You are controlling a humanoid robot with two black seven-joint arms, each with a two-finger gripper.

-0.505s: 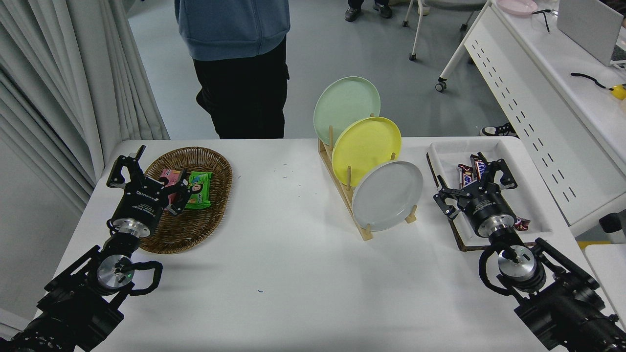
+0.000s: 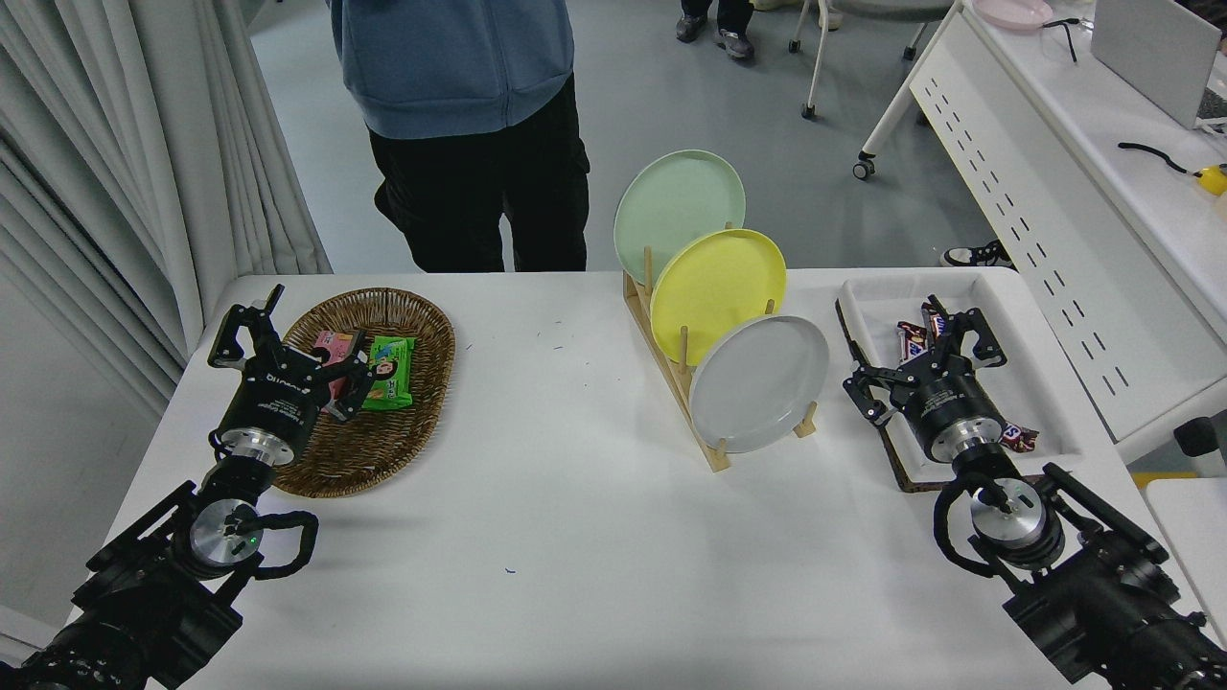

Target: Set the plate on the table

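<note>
The plain light grey plate [image 2: 759,383] stands on edge in a wooden rack [image 2: 682,379], on the white table [image 2: 575,498].

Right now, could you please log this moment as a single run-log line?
plate: upright in rack | right gripper: open, beside the plate, apart | left gripper: parked over basket | table: no plate placed
</note>
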